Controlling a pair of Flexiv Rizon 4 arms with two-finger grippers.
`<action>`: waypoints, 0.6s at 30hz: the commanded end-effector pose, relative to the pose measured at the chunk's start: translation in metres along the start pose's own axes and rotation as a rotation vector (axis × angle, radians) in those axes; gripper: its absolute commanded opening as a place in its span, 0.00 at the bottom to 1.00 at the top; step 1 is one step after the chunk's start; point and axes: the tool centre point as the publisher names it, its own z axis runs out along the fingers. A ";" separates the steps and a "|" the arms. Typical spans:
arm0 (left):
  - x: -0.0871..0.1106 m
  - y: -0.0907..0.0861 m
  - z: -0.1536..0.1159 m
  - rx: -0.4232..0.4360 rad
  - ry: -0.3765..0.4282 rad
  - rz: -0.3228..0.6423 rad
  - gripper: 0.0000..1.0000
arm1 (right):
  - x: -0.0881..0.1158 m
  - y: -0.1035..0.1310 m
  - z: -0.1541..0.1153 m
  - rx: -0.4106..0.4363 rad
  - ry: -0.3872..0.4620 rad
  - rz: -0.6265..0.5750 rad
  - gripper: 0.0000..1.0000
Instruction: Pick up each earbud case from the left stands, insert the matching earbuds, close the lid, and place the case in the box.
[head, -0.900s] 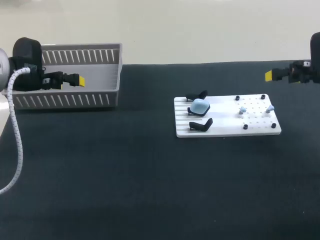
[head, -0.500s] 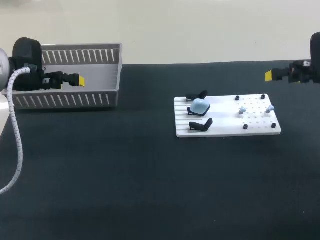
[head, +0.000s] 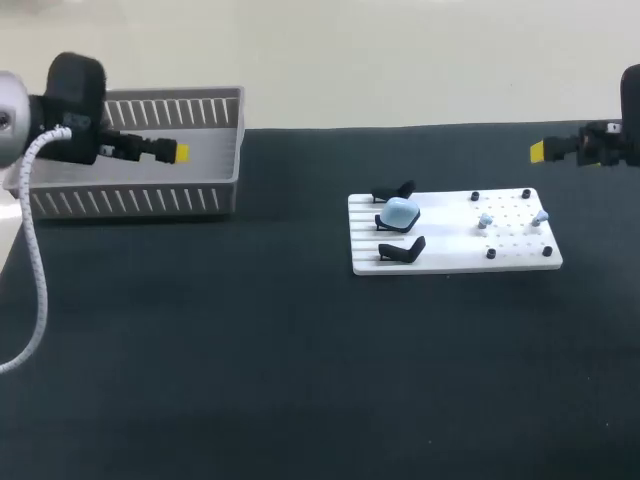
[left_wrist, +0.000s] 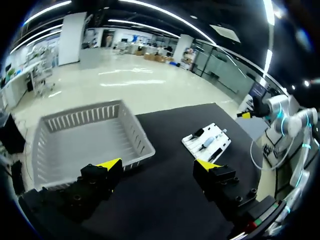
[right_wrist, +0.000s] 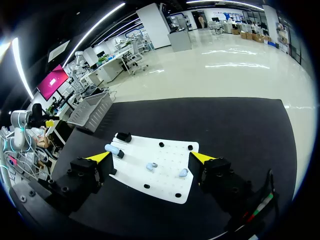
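You worked in a robotics lab: a matte black tabletop (head: 300, 380) held a white perforated fixture board (head: 450, 255) and a grey slatted plastic bin (head: 130, 202), with a left robot arm (head: 70, 95) and a right robot arm (head: 612, 140) at its sides.

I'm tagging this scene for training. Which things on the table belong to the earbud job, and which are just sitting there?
Part of the job:
blue case
earbuds
grey box
white board that holds them

Just sitting there:
empty stands
black pegs
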 end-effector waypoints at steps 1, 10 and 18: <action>0.000 -0.004 0.000 0.161 -0.046 0.136 1.00 | 0.000 0.000 0.000 0.001 0.000 -0.001 1.00; -0.004 -0.030 0.008 0.351 -0.064 0.351 1.00 | 0.000 0.000 0.000 0.001 0.000 -0.001 1.00; -0.010 -0.045 0.025 0.454 -0.056 0.506 1.00 | 0.000 0.000 0.000 0.001 0.000 -0.001 1.00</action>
